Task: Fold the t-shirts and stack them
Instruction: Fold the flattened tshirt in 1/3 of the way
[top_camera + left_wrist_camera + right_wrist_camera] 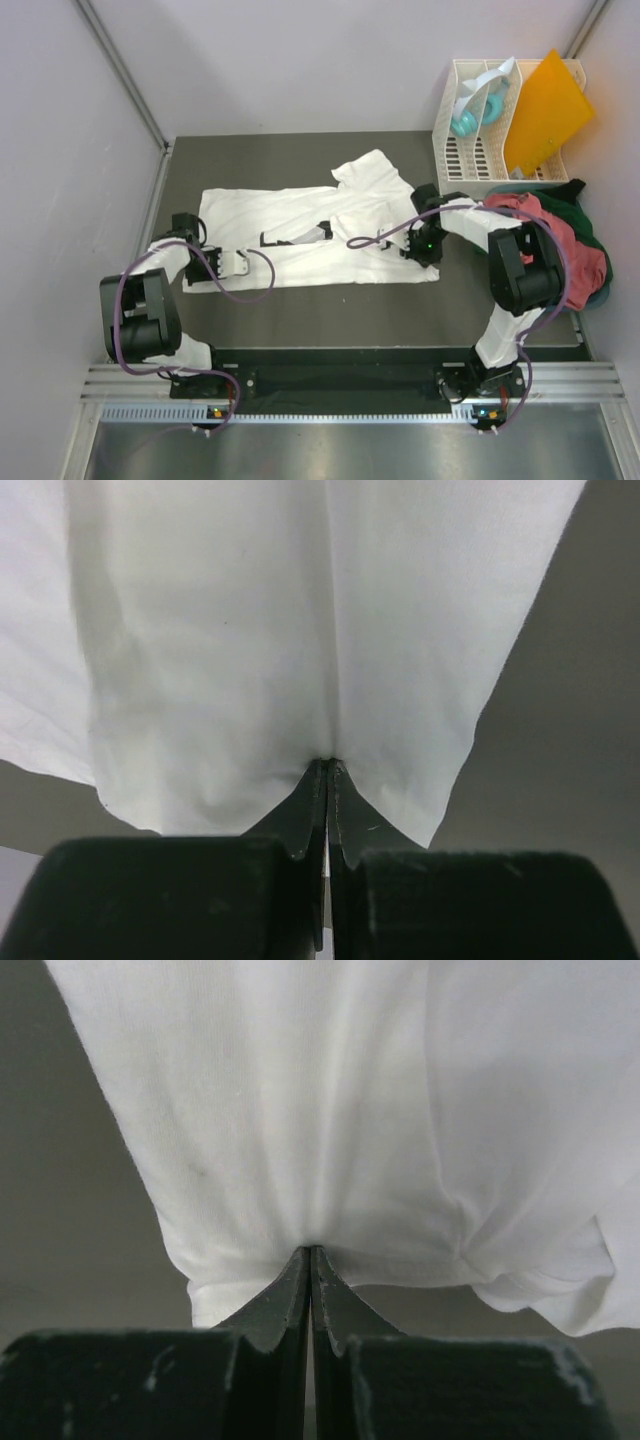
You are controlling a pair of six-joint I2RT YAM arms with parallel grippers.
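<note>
A large white t-shirt (pixel 320 225) lies spread flat on the dark table. My left gripper (pixel 207 247) sits at its left edge. In the left wrist view that gripper (pixel 328 763) is shut, pinching the white cloth (pixel 250 630) at its hem. At the shirt's right edge is my right gripper (pixel 425 243). The right wrist view shows this gripper (pixel 310 1250) shut on a gathered fold of the white cloth (pixel 350 1090). A salmon-red t-shirt (pixel 560 240) and a dark green t-shirt (pixel 590 215) lie heaped at the right side of the table.
A white slatted rack (pixel 470 150) stands at the back right, holding a stiff orange sheet (pixel 545 110) and a teal object (pixel 465 120). Grey walls close in the table on the left, back and right. Cables loop from both arms over the shirt.
</note>
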